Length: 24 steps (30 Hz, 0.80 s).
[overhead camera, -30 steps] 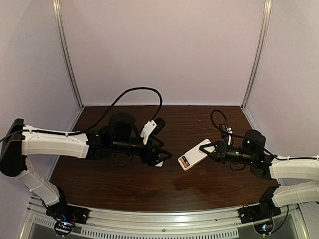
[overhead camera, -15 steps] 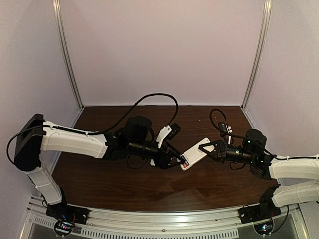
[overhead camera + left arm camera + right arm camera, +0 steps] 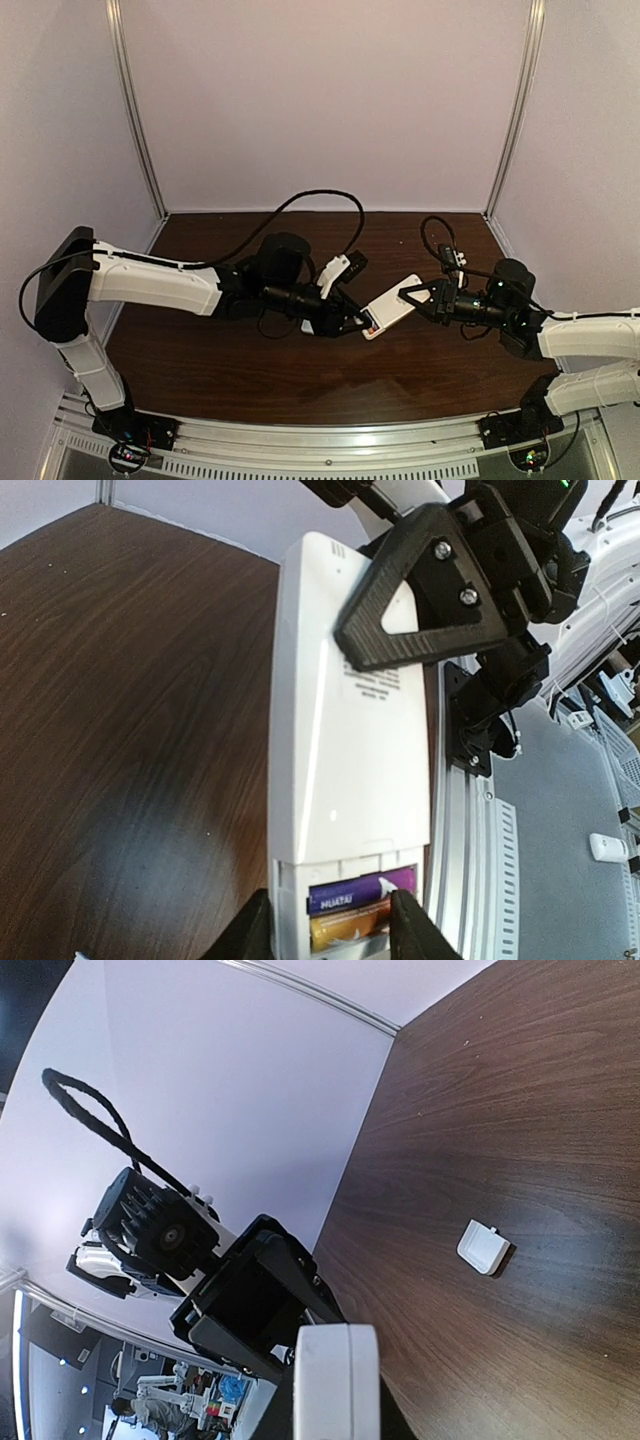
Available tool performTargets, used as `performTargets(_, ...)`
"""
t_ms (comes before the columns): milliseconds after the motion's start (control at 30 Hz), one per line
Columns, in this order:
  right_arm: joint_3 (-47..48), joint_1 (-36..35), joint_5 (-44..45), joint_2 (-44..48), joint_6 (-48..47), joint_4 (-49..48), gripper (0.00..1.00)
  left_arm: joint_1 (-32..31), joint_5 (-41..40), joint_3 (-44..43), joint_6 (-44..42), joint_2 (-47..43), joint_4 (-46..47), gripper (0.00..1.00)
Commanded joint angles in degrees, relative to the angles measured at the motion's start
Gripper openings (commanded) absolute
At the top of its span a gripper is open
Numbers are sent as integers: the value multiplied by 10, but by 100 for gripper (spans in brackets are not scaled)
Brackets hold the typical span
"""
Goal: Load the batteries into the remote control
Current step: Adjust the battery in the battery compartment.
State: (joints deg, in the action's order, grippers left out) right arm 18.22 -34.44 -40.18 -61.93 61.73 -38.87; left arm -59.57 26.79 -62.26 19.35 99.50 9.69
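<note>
aluminium rail is running along the near edge of the overhead view. beyond it, a dark wood table is filling the floor of the booth. the left arm is lying stretched in from 9 o'clock. the right arm is pointing in from 4 o'clock, so the two grippers are facing each other near the middle.

the remote control is hanging in the air above the table's centre, tilted, with its back facing up. the right gripper is pinching it at its 2 o'clock end, with one black triangular finger pressing flat on the white back. the left gripper is sitting at the remote's 8 o'clock end with its fingers spread, one on each side of the open battery bay. i cannot tell whether they are touching the casing.

inside that bay, the purple battery and the orange battery are lying side by side across the remote. the purple one is sitting farther in, and the orange one is nearer the end, partly cut off by the edge of the left wrist view.

in the right wrist view, a small white cover piece is lying flat on the wood, well apart from the remote, at about 2 o'clock of it. pale lilac walls are closing the booth at 12 o'clock.
</note>
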Motion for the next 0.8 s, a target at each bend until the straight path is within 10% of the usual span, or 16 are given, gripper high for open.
performTargets(0,2,0,-14,-1,20,-54,0,-1,-38,-30,-15,22,-44,36)
performTargets(767,0,0,-19,8,2,-40,0,32,32,-8,47,11,11,30)
